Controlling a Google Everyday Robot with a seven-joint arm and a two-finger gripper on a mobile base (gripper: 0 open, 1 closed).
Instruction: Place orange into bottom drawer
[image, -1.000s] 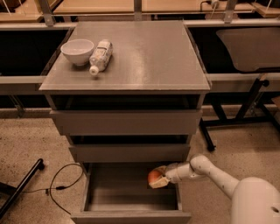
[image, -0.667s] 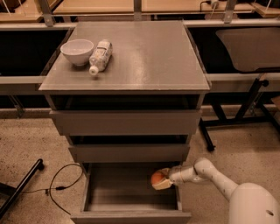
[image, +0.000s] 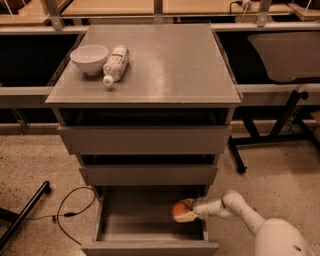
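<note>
So my pincer (image: 184, 210) is down low at the right side of the pulled-out bottom drawer (image: 131, 214), the wide shallow grey tray at the foot of the grey cabinet. It's pinching the small round orange (image: 177, 208), with one pale finger under the fruit and one over the top. The fingers cover a good part of the orange, so only its left half really shows. It sits inside the drawer's outline near the right wall, but I honestly can't tell if it's touching the drawer floor or just above it.

My white arm (image: 239, 209) comes in from the lower right, and its big rounded part gets cut off at the corner. The drawer's flat front is clipped by the bottom edge too.

The two grey drawers above (image: 145, 140) are pushed most of the way in, with just dark gaps over them and nothing visible inside.

Up on the flat grey surface (image: 175, 65), back left, there's a white bowl (image: 90, 58). A clear plastic bottle with a white cap (image: 116, 63) lies on its side just beside it. I can't read its label.

There's a black cable (image: 75, 209) looped on the speckled floor (image: 30, 160) to the left.
</note>
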